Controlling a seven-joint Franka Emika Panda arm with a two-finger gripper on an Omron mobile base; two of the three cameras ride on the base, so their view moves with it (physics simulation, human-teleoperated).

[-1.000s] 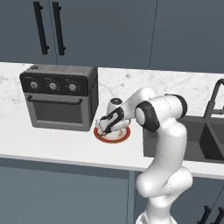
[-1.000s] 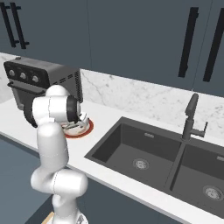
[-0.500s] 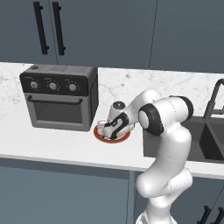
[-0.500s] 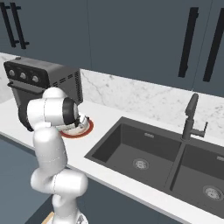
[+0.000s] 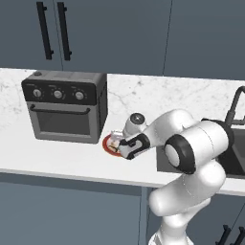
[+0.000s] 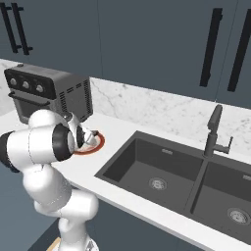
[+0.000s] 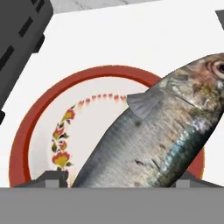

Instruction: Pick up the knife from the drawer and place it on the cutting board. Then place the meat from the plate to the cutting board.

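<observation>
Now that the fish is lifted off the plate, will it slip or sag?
The meat looks glossy and scaly, so it may slide between the fingertips. It is long and tapered, with its head end past the plate rim, so an off-centre grip would likely let one end droop. It looks light enough to lift.

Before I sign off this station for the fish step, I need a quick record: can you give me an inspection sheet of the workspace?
Surface: white marble-look counter, bare around the plate.
Job's things: the meat, a silvery fish, is held just above the plate; its head reaches past the red rim. The plate sits beside the toaster oven.
Clutter: dark toaster oven on the counter.
Grippers: the gripper is low over the plate, its fingers on either side of the fish, closed on it.
Cables: nothing seen.
Surroundings: dark double sink with a black tap, dark wall cabinets above.
</observation>
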